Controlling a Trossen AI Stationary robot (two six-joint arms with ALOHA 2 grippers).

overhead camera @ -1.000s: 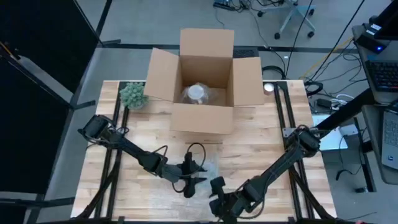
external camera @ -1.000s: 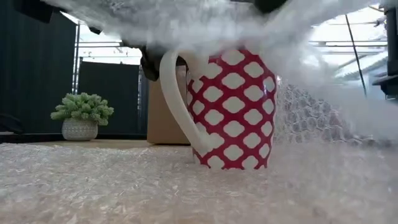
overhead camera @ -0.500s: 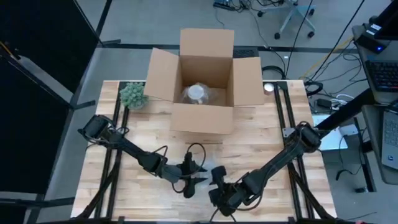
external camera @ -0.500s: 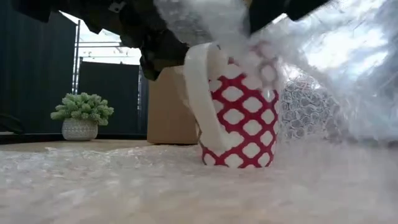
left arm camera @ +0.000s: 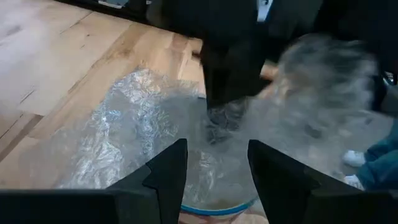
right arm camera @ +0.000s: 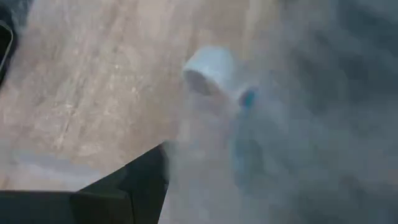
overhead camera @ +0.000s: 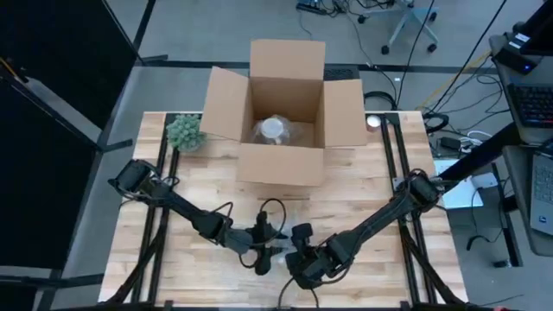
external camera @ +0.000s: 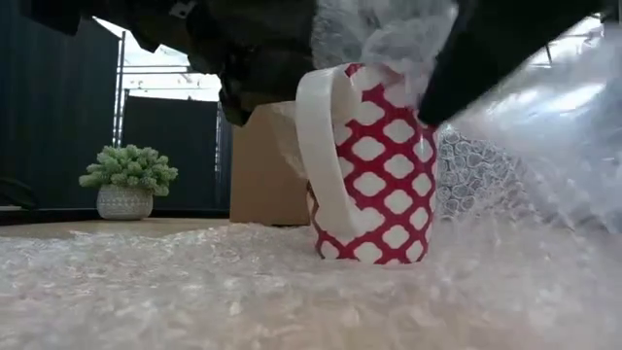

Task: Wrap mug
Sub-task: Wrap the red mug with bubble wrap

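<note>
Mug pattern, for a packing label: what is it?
Red with white lattice shapes, white handle; mug shows best in the low view.

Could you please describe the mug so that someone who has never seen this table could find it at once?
Start from the open cardboard box at the table's far edge, then come toward the near edge, where both arms meet over a sheet of bubble wrap. The mug stands upright on that sheet. It alone is red with white diamond-like patches and a white handle.

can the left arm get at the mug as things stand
Probably yes. The left pincer sits right above the mug, its fingers straddling the rim. But bubble wrap draped over the top by the right pincer partly covers it.
</note>
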